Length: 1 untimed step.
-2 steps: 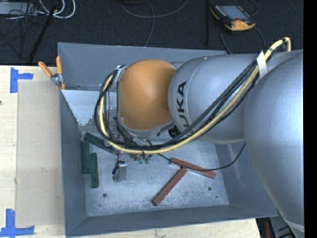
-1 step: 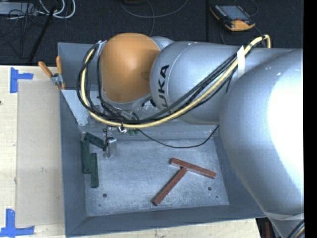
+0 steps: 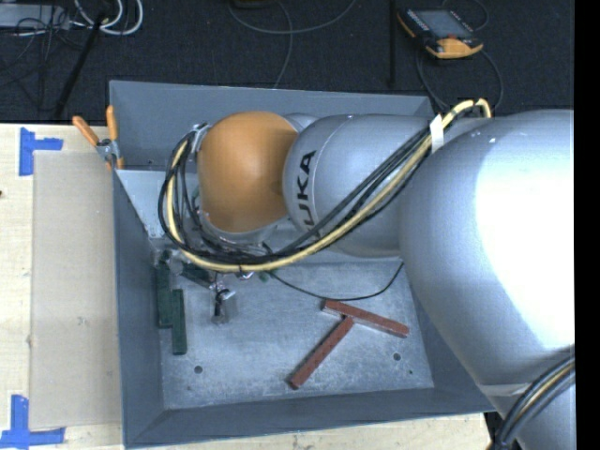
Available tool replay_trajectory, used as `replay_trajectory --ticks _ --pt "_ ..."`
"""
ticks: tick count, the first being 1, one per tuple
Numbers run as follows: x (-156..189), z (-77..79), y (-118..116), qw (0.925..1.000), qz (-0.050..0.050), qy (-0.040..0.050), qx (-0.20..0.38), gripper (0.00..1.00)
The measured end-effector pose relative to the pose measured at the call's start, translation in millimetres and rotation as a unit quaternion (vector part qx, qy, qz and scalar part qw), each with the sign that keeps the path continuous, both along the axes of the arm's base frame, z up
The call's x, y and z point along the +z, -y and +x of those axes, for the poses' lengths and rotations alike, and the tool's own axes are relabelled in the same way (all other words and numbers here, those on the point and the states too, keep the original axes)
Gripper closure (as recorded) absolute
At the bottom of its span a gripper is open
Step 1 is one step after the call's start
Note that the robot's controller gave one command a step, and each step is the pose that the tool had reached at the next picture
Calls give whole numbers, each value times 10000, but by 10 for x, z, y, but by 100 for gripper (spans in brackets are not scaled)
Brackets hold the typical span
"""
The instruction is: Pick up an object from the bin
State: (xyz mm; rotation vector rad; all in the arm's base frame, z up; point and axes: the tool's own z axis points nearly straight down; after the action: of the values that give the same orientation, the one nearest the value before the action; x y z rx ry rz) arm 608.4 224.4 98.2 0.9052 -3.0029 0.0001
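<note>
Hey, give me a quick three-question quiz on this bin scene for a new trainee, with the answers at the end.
1. Multiple choice: which thing lies nearest the gripper? A) the dark green bar; B) the reddish-brown sticks; C) a yellow ball.
2. True or false: the reddish-brown sticks lie apart, not touching.
3. Short answer: along which side of the bin, as the camera view shows it, does the dark green bar lie?

Key: 1 A. 2 False, they meet in a T. 3 The left side.
</note>
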Motion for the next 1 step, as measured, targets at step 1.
replay_trajectory --ticks 1 --pt "861 -114 -173 9915 26 61 1300 0"
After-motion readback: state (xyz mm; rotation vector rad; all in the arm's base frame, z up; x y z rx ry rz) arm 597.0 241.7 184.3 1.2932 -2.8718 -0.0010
